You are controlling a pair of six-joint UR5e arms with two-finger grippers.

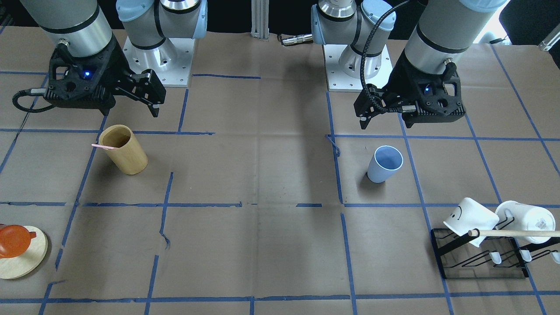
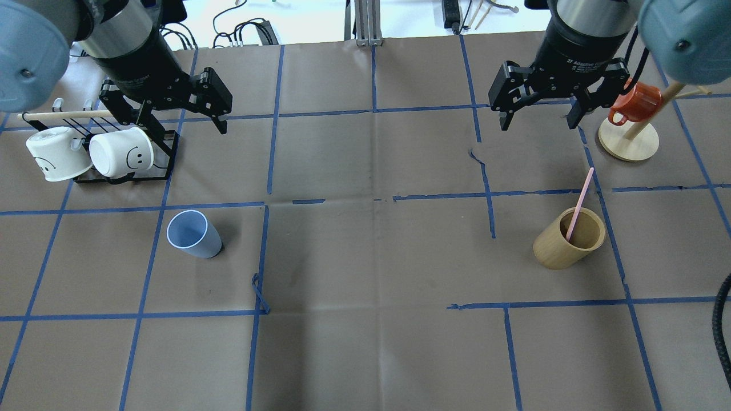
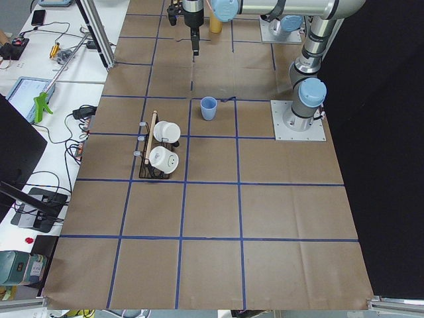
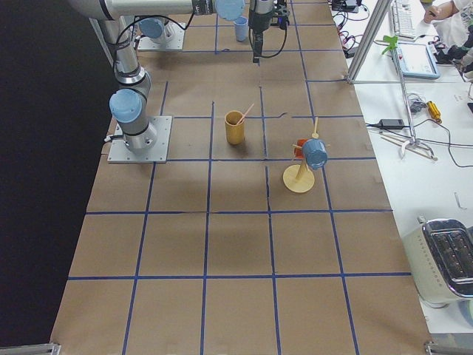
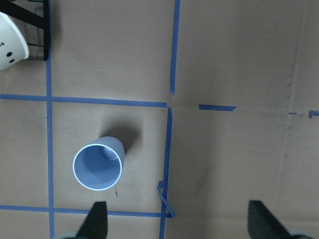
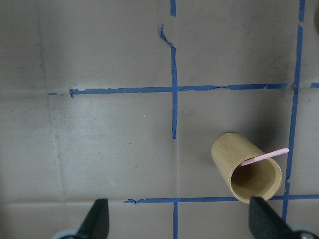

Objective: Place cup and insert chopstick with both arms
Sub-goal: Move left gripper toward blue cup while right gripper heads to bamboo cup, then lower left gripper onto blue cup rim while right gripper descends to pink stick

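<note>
The pale blue cup stands upright on the brown paper on my left side; it also shows in the front view and the left wrist view. My left gripper hangs open and empty above and behind it. The pink chopstick leans inside the tan bamboo cylinder on my right side, its top sticking out over the rim. My right gripper is open and empty, above and behind the cylinder.
A black rack with two white smiley mugs and a wooden dowel sits at the far left. A wooden mug tree with an orange mug stands at the far right. Blue tape lines grid the table.
</note>
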